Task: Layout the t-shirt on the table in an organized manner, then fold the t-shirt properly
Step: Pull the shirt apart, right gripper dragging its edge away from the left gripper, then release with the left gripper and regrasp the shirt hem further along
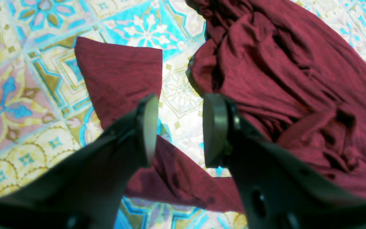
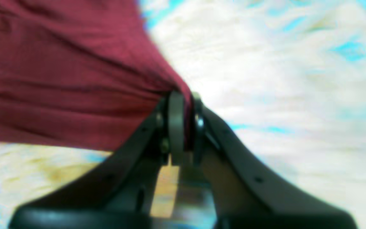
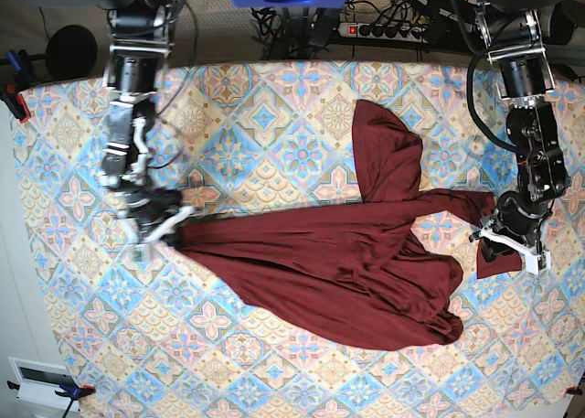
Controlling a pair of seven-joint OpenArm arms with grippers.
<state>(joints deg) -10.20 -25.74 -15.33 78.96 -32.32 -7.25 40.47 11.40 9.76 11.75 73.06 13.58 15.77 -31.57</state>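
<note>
t-shirt (image 3: 338, 253) on table (image 3: 274, 98) | centre-right (sleeve rightward)

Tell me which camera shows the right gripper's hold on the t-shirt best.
The right wrist view: the right gripper is shut on a pinched edge of the t-shirt, close up though blurry. The base view shows that gripper small at the shirt's stretched corner, with the grip itself unreadable. The left wrist view shows only the open left gripper above the shirt.

Bright, even light; blurred right wrist view
</note>
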